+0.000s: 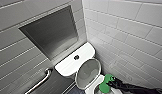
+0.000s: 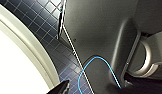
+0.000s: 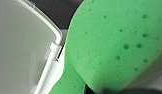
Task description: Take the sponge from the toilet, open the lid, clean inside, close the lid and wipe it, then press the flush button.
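Head view, looking down into a corner of white tiled walls point(image 1: 127, 27). A grey rectangular wall recess point(image 1: 53, 32) lies behind and above the toilet point(image 1: 79, 67), which stands in the corner.

The toilet's rectangular tank point(image 1: 69, 63) sits under the recess. The oval lid point(image 1: 88, 71) is raised, its grey inner face leaning back toward the tank. A metal grab bar point(image 1: 40, 82) runs along the wall on the tank's side away from the corner.

The right gripper point(image 1: 110, 81), at the end of a black arm entering from the bowl's side, is clamped on the sponge point(image 1: 105, 85). The bright green pad hangs over the bowl's rim, just in front of the raised lid. The flush button point(image 1: 76, 57), dark and round, is set in the centre of the tank top, well apart from the sponge.

Right wrist view: the sponge's pitted green face point(image 3: 114, 45) lies just beside the edge of the white lid point(image 3: 24, 42).

Left wrist view: the dark blue tiled floor point(image 2: 44, 32) lies between a white curved surface point(image 2: 14, 62) and the robot's dark body. A blue cable point(image 2: 97, 60) loops across that body. The left gripper point(image 2: 62, 88) is near the floor; whether it is apart or together cannot be told.
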